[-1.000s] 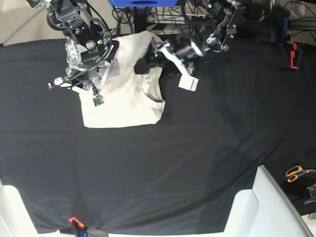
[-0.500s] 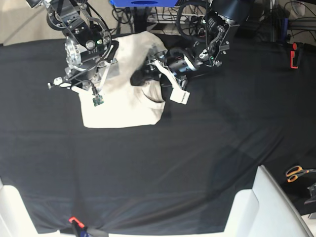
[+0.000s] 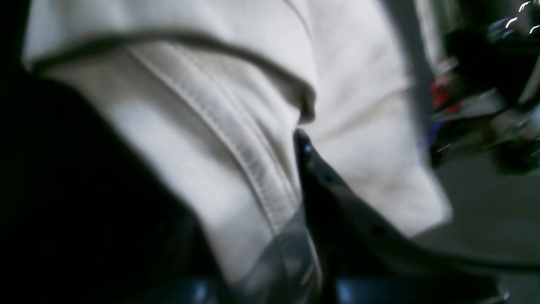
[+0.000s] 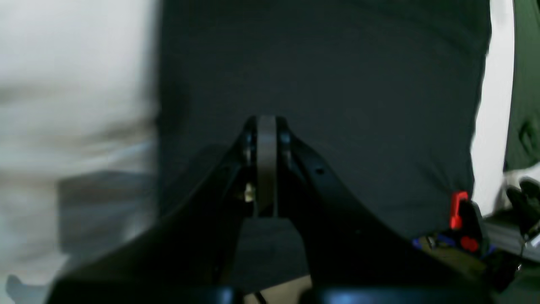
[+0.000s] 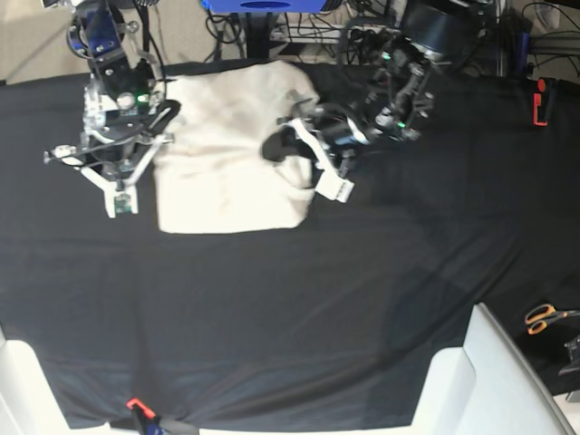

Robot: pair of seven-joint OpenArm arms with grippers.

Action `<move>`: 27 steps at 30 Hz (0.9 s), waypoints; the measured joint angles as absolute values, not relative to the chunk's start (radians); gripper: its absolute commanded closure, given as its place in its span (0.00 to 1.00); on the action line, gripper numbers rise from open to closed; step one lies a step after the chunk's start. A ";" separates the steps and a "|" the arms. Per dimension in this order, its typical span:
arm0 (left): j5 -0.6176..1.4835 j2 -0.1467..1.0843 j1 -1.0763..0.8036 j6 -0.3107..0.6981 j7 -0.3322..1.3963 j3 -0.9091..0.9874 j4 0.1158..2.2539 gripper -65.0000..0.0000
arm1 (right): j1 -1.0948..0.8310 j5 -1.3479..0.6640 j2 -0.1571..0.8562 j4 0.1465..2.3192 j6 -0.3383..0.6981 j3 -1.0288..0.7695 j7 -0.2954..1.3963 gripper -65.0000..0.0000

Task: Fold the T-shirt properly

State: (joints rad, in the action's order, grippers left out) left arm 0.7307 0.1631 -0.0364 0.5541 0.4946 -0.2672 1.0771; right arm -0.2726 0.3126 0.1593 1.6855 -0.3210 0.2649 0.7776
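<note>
The table (image 5: 299, 299) is covered by a black tablecloth (image 5: 362, 272) that spans nearly the whole base view. The T-shirt (image 5: 227, 154), cream and folded into a rough rectangle, lies flat on the cloth near the table's far edge, left of centre. A pair of orange-handled scissors (image 5: 544, 317) rests on the cloth at the right edge. A red clamp (image 5: 541, 101) sits at the far right corner, and a second red clamp (image 5: 136, 405) grips the cloth at the near edge, towards the left corner. White panels (image 5: 489, 381) overlap the near corners.
</note>
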 measured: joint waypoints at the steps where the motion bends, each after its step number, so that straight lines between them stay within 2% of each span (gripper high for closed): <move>1: 0.730 0.184 -0.039 0.552 0.527 -0.265 1.111 1.00 | -0.272 0.313 0.153 1.683 -0.321 0.250 0.773 1.00; 5: 0.720 0.253 -0.032 0.550 0.646 -0.263 1.224 1.00 | -0.272 0.313 0.142 1.682 -0.321 0.229 0.770 1.00; 9: 0.665 0.292 0.033 0.551 0.716 -0.306 1.240 1.00 | -0.272 0.314 0.135 1.682 -0.321 0.231 0.766 1.00; 16: 0.212 0.264 0.187 0.562 0.776 -0.576 1.254 1.00 | -0.273 0.313 0.115 1.682 -0.321 0.231 0.766 1.00; 24: -0.296 0.173 0.261 0.572 0.777 -0.746 1.250 1.00 | -0.290 0.313 0.113 1.682 -0.321 0.229 0.767 1.00; 27: -0.427 0.142 0.266 0.569 0.779 -0.793 1.233 1.00 | -0.289 0.314 0.115 1.682 -0.321 0.228 0.767 1.00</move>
